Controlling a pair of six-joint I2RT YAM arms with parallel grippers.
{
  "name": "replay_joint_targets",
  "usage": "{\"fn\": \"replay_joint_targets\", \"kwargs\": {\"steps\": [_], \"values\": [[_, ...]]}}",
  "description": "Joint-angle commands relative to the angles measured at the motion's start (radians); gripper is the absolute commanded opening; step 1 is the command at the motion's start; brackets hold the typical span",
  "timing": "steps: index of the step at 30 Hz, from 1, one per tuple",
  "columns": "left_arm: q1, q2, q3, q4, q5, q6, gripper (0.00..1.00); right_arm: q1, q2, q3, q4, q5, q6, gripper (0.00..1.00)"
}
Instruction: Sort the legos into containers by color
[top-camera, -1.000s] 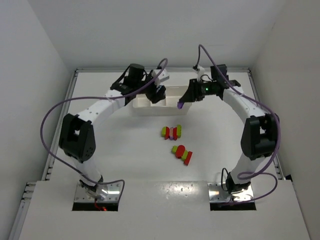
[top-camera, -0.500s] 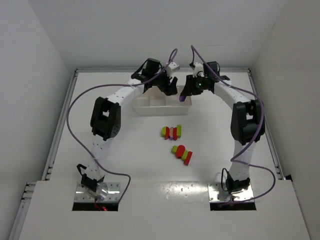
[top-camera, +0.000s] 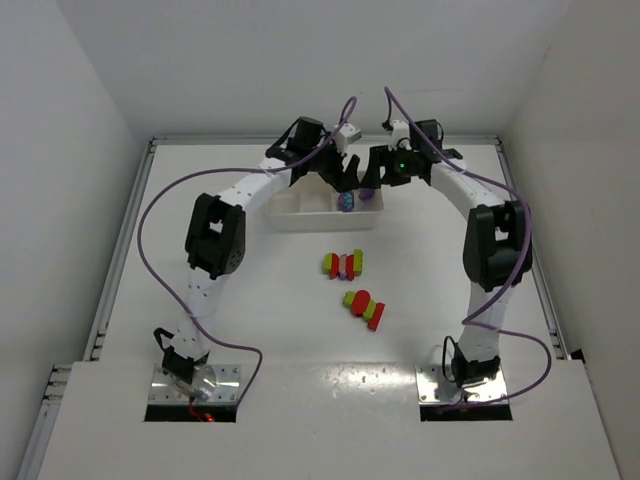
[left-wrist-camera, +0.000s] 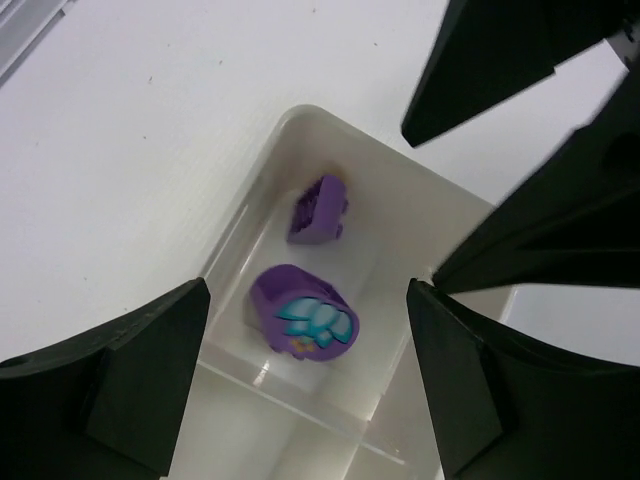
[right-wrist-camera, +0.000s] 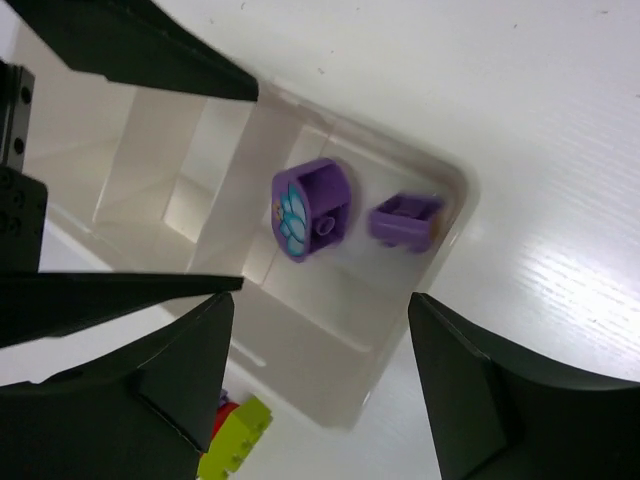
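The white tray lies at the back of the table. In its right end compartment rest two purple legos: a round one with a blue flower print and a small brick. My left gripper hangs open over that compartment, with nothing held. My right gripper hangs open beside it, also over that compartment, holding nothing. Two mixed clusters of red, yellow-green and purple legos sit on the table in front of the tray.
The tray's other two compartments are partly hidden by the left arm. A yellow-green brick shows just outside the tray's wall. White walls close in the table on three sides.
Both grippers have opened. The round purple piece and the purple brick now lie in the tray's right compartment. Both arms came together over the tray's right end.
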Motion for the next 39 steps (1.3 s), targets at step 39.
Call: {"fn": "replay_joint_targets", "kwargs": {"steps": [39], "values": [[-0.381,-0.559,-0.91,-0.013,0.13,0.811,0.61,-0.304,-0.797,-0.656,-0.504,0.014,-0.378,0.72]]}}
